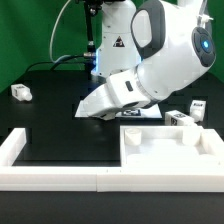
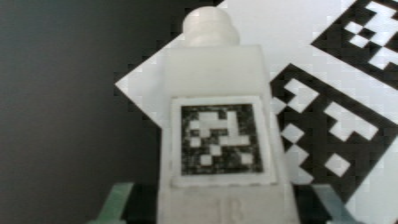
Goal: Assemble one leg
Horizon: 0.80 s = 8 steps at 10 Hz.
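Near: we see the tool (image 2: 214, 205) pinching the leg (image 2: 221, 120) by its tagged body, rounded tip pointing away | behind: flat white panel (image 2: 338, 110) with big tags on the dark table (image 2: 54, 100) | exterior view: white rails (image 1: 60, 160) nearest; beyond, a loose peg (image 1: 20, 92) at the exterior view's left.

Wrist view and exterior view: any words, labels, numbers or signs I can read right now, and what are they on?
No readable words, brands or numbers in either view.
On the leg: a square black-and-white marker tag, pattern only.
On the white surface behind it: two more marker tags, pattern only.
On the arm: a small triangular sign, too small to read.
On the loose leg: a tag, too small to read.
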Tool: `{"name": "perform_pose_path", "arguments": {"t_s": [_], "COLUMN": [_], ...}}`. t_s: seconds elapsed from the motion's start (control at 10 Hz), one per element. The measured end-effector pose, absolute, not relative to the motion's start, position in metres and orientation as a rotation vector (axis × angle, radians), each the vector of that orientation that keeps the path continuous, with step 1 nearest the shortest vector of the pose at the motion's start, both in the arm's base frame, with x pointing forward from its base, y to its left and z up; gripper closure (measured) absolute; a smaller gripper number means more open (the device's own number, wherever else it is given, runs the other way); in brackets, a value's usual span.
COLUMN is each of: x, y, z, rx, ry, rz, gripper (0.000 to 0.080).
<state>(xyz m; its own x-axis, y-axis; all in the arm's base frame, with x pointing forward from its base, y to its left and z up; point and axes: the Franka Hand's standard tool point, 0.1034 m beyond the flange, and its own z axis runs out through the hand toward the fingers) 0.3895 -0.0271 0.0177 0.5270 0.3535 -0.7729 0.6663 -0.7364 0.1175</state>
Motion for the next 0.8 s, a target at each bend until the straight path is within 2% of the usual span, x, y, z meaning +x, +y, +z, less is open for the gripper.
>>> {"name": "perform_pose_path", "arguments": {"t_s": [0.2, 0.4, 0.5, 0.7, 0.8], "x": [0.422, 0.461, 0.474, 0.464, 0.473], "y": [-0.005, 0.0, -0.002, -0.002, -0.002], "z": [0.046, 0.072, 0.074, 0.07, 0.07], "rx": [2.451, 2.564, 2.623, 2.684, 2.717], "ry": [0.681, 0.658, 0.722, 0.813, 0.836], "rz": [-1.118, -0.965, -0.826, -0.665, -0.548], "gripper": [0.0514, 0.0514, 0.0514, 0.0514, 0.0514]}}
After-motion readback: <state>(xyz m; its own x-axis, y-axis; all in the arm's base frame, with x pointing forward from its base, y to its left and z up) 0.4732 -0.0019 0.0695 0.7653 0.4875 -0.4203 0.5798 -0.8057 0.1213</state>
